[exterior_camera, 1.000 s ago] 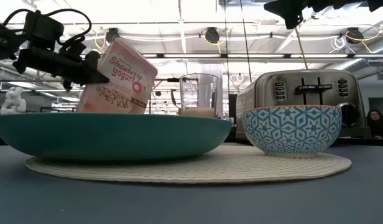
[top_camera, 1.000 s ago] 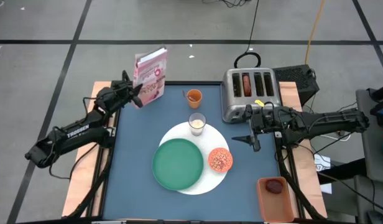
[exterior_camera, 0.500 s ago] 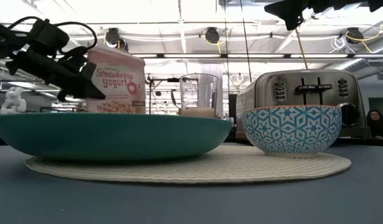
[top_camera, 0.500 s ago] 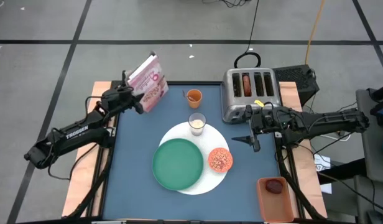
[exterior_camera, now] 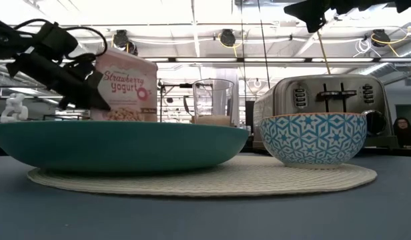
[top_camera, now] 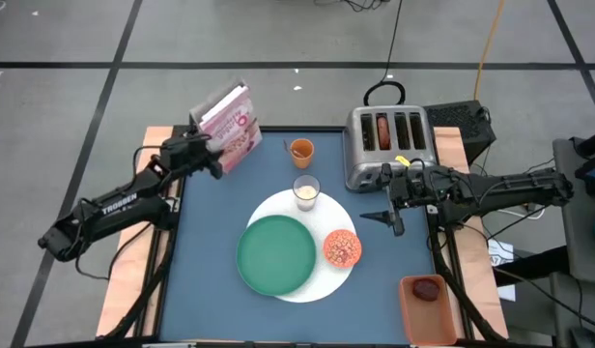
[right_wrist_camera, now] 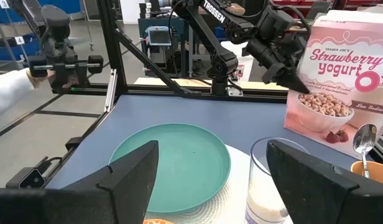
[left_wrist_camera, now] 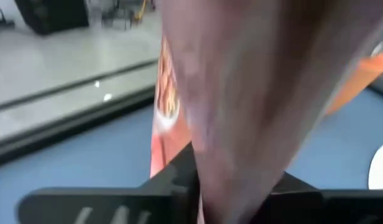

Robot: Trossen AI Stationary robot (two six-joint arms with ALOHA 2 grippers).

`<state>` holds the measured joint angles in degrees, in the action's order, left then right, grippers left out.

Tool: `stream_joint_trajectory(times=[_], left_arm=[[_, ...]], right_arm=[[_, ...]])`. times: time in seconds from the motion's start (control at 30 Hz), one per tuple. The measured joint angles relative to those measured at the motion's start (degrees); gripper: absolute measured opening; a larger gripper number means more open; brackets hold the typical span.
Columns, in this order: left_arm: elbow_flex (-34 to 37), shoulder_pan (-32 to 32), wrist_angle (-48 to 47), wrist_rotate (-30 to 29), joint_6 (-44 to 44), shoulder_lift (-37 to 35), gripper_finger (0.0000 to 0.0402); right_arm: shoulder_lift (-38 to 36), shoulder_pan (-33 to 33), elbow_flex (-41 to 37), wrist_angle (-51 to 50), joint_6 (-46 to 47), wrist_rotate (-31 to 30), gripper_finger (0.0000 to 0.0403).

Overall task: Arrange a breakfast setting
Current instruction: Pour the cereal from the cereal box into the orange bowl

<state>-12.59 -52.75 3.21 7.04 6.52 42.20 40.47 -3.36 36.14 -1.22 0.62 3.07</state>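
Note:
My left gripper [top_camera: 212, 156] is starting to open at the pink cereal box [top_camera: 227, 124] at the table's far left; the box's bottom is hidden. A green plate [top_camera: 276, 253] and a small bowl [top_camera: 342, 248] sit on the white disc [top_camera: 322, 280]. The milk glass [top_camera: 306, 191] stands on the disc's far edge. A metal spoon [right_wrist_camera: 364, 140] stands in the orange cup [top_camera: 300, 150]. A brown bagel [top_camera: 382, 130] sticks in the toaster [top_camera: 389, 147]. The dark-red fruit [top_camera: 428, 289] lies in an orange tray. My right gripper [top_camera: 380, 217] hovers open beside the toaster. My left gripper has the cereal box between its two fingers at one narrow upright side [right_wrist_camera: 298, 93], about halfway up. The fingers [right_wrist_camera: 285, 78] come slanting down from the table's left side. The box stands upright between the fingers; I cannot tell whether its bottom touches the table.
The toaster stands at the far right. The orange tray [top_camera: 413, 319] sits at the near right corner. A person's sleeve [right_wrist_camera: 8, 87] shows beyond the table's near side. Bare blue table lies at the near left [top_camera: 201, 280].
My left gripper has moved down a little and turned with the cereal box. The box, tilted a second ago, now stands upright and has shifted slightly left. My right gripper has kept still.

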Motion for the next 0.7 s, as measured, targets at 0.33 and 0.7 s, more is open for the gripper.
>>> stream_joint_trajectory(times=[0.33,0.7], left_arm=[[-5.01,0.0,-14.1,-0.32,-0.48,-0.05,0.0157],[-5.78,0.0,-21.59,0.14,-0.94,-0.28,0.0159]], right_arm=[[0.0,0.0,0.0,-0.01,0.0,0.0,0.029],[0.0,0.0,0.0,-0.01,0.0,0.0,0.029]])
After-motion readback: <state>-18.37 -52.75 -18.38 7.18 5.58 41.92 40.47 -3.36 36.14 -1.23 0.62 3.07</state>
